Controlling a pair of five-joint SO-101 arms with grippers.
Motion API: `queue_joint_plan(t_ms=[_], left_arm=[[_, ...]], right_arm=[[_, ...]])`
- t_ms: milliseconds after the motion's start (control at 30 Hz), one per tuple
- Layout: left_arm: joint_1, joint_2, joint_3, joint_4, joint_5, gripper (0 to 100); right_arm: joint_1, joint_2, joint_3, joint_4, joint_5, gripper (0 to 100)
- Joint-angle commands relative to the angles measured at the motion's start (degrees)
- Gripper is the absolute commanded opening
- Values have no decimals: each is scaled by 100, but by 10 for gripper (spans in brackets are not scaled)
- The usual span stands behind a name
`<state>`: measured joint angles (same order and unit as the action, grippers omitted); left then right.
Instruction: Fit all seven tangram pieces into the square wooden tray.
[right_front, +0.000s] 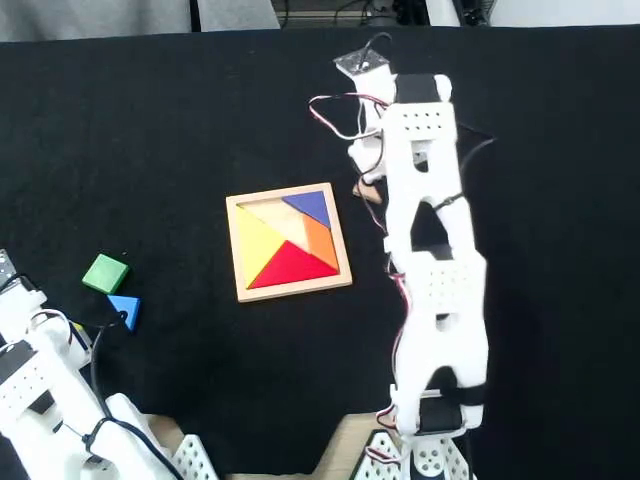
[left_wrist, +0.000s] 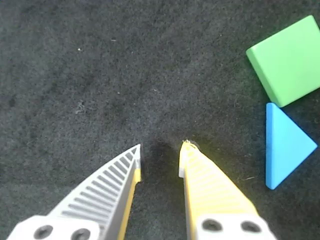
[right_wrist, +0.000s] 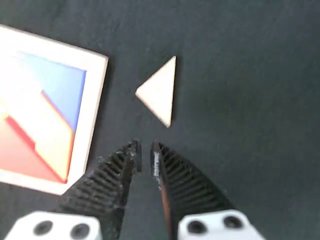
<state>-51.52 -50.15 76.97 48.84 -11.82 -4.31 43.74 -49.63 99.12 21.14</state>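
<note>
High view: a square wooden tray (right_front: 295, 289) lies near the middle of the black bench (right_front: 150, 150), holding a yellow triangle (right_front: 255, 243), a red triangle (right_front: 293, 265), an orange piece (right_front: 321, 240) and a blue piece (right_front: 310, 206). Well apart to its left sit a green square block (right_front: 105, 273) and a small blue triangle (right_front: 124, 309), just beside each other. The white right arm (right_front: 435, 280) stretches along the tray's right side, and the left arm (right_front: 40, 390) sits at the lower-left corner. Left wrist view: the left end effector (left_wrist: 161, 147) hangs over bare bench with its fingers narrowly apart and empty, near the green square block (left_wrist: 287, 60) and the small blue triangle (left_wrist: 285, 145). Right wrist view: the right end effector (right_wrist: 145, 146) shows only a slim gap and holds nothing. A pale wooden triangle (right_wrist: 160, 92) lies on the bench just ahead of its tips, beside the tray (right_wrist: 97, 95) but not touching it.
</note>
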Motion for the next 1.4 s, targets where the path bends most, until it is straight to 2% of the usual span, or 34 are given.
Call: queue_joint_plan(t_ms=[0, 167, 333, 400, 700, 1133, 1367], left_arm=[[13, -79, -13, -105, 18, 137], [13, -79, -13, -105, 18, 137], [13, -70, -13, -105, 18, 137], [13, -70, -13, -105, 18, 137], [13, -70, -13, -105, 18, 137], [13, -79, -13, -105, 18, 137], [13, -79, -13, -105, 18, 137]], right_arm=[[-53, -866, 444, 44, -105, 39], [-149, -637, 541, -580, -97, 54], [-334, 110, 259, -659, -70, 221], [-378, 356, 13, -642, -62, 250], [-413, 1385, -1095, -633, -62, 250], [-404, 2211, -1736, -642, -62, 246], [-396, 2255, -1745, -677, -62, 134]])
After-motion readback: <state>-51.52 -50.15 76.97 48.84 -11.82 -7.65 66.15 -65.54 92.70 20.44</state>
